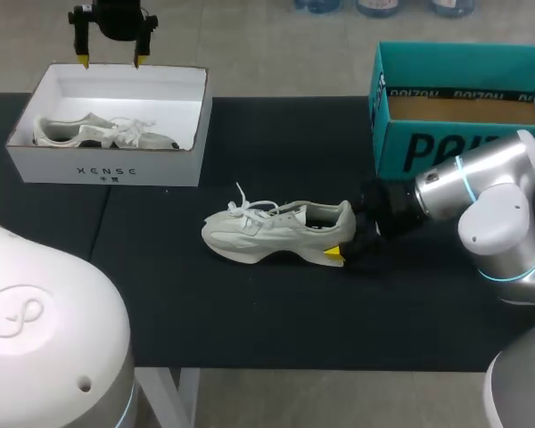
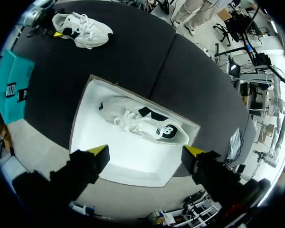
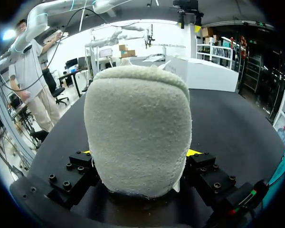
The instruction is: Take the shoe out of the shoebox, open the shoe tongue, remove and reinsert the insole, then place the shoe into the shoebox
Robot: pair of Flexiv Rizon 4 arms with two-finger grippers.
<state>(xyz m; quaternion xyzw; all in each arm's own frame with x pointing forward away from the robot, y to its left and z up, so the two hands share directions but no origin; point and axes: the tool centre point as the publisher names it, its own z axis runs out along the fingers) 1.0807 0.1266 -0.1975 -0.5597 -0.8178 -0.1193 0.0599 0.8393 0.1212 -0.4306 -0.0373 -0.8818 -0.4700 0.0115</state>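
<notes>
Black table (image 1: 276, 330) carries the shoe (image 1: 276, 230), resting on its sole just right of the white shoebox (image 1: 107, 169). You will likely find it light and soft, and the padded heel looks the firmest hold. It is pale grey-white with loose laces. Your right gripper (image 3: 140, 153) clamps that heel. Your left gripper (image 2: 147, 152) hovers wide open above the shoebox, where a second shoe (image 2: 142, 121) lies.

The shoe (image 1: 272, 232) is a pale grey-white sneaker with loose white laces. It stands upright on its sole in the middle of the black table, toe to the left and heel to the right. The teal box (image 1: 428, 147) stands open near its heel, showing a brown inside. The white box (image 1: 107, 165), open at far left, holds a second shoe (image 1: 98, 132) lying on its side.
</notes>
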